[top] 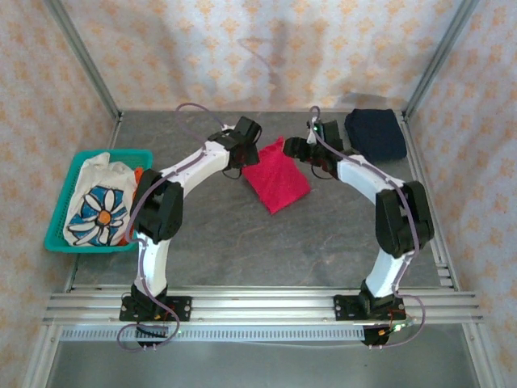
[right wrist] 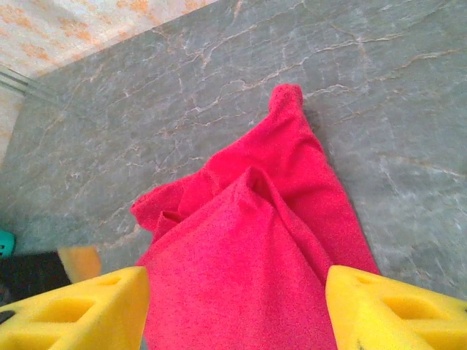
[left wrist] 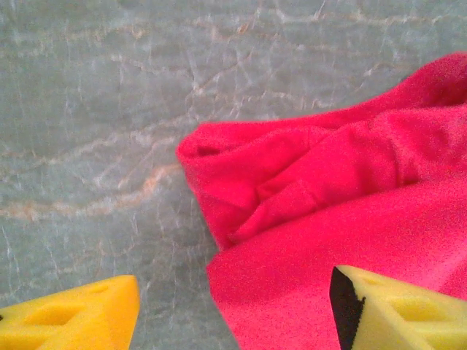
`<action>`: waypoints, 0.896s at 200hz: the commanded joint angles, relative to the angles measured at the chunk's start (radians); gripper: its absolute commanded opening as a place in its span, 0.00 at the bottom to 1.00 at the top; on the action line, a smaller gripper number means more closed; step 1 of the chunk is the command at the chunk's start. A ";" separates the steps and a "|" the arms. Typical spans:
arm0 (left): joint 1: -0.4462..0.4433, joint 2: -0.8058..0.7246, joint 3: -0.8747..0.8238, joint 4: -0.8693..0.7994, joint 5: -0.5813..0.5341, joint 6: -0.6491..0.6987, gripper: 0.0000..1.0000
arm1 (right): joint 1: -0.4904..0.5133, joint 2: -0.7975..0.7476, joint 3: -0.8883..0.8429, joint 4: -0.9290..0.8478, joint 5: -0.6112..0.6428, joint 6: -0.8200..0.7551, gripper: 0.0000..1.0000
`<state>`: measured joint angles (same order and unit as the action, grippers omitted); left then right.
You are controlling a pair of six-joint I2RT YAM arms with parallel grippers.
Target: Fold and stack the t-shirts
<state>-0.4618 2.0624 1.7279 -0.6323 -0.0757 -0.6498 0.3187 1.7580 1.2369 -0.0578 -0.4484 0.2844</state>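
As our left gripper (left wrist: 235, 292) and right gripper (right wrist: 235, 292) hung open above its far end, the red t-shirt (top: 277, 182) lay on the tabletop (top: 242, 242) between them, long axis running toward us, navy t-shirt (top: 376, 133) nearer our right arm (top: 396, 218).

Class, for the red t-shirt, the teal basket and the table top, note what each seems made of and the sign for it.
Red t-shirt: soft matte cloth, slightly fuzzy; it bunches in rounded folds. Teal basket: probably moulded plastic; even colour, stiff straight rim. Table top: smooth grey with pale veins, like stone, perhaps a printed laminate.
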 commanded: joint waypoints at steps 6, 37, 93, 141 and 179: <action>0.064 0.113 0.139 0.026 0.047 0.051 0.63 | -0.005 -0.089 -0.108 0.044 0.013 0.016 0.65; 0.099 0.323 0.428 -0.088 0.121 0.102 0.56 | -0.003 -0.130 -0.177 0.015 -0.017 0.065 0.64; 0.100 0.579 0.732 -0.199 0.290 0.122 0.31 | 0.093 -0.092 -0.238 0.009 -0.065 0.135 0.56; 0.087 0.409 0.424 -0.080 0.285 0.121 0.22 | 0.068 0.016 -0.206 0.013 -0.043 0.144 0.46; 0.079 0.254 0.156 0.016 0.309 0.065 0.18 | -0.028 0.131 -0.083 -0.063 -0.044 0.086 0.43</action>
<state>-0.3729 2.4142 2.0262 -0.6739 0.2028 -0.5522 0.3466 1.8320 1.0573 -0.0746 -0.5056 0.4137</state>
